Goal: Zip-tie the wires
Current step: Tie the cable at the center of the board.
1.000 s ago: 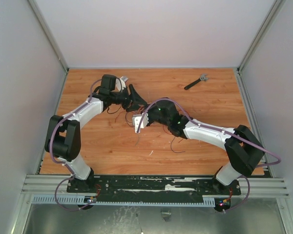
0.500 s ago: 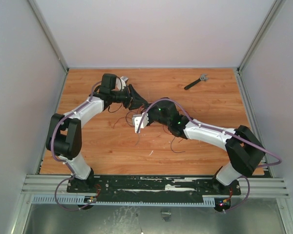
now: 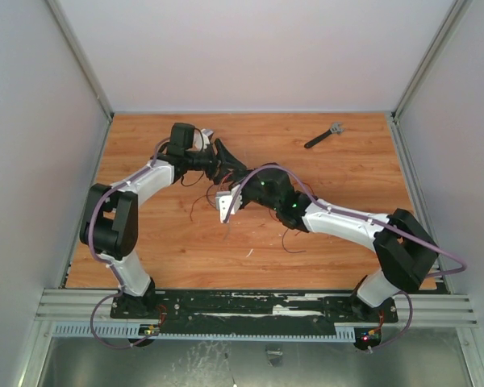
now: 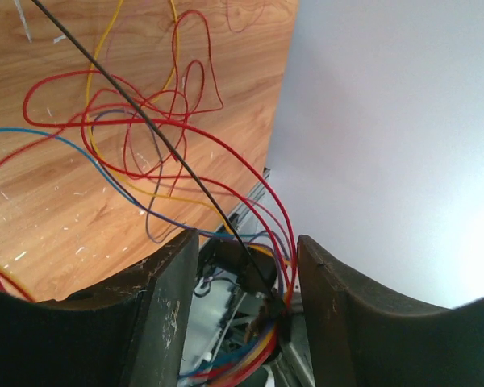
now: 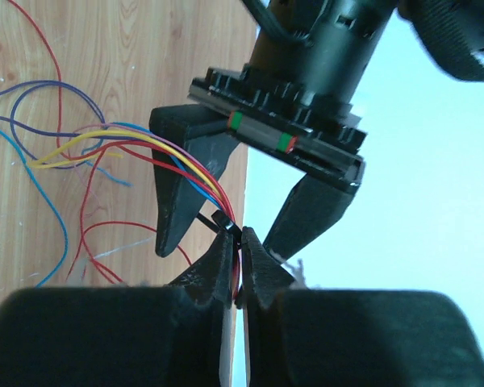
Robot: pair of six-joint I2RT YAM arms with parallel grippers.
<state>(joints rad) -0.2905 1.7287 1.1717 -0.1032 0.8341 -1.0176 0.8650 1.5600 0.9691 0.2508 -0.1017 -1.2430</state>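
Status check: I'd call this roughly the middle of the job, nothing cinched yet. Over the light-brown wooden desk [image 3: 169,242], both arms meet above the middle, a bit toward the far edge. The black two-finger right gripper [image 5: 240,270] is clamped tight on the gathered end of the thin wires [image 5: 177,157] (mostly red, some blue and yellow), holding that end up off the desk. The black left gripper [image 4: 247,246] faces it with its jaws apart, straddling the pinch point but gripping nothing. So the gathering looks done. The rest of the wires spill out in loose loops over the wood. The thin stiff black plastic zip tie [image 4: 145,131] runs straight out from the pinch through the loops; I can't tell whether it wraps the bundle. Left to do, by my read: grip the tail and pull it snug.
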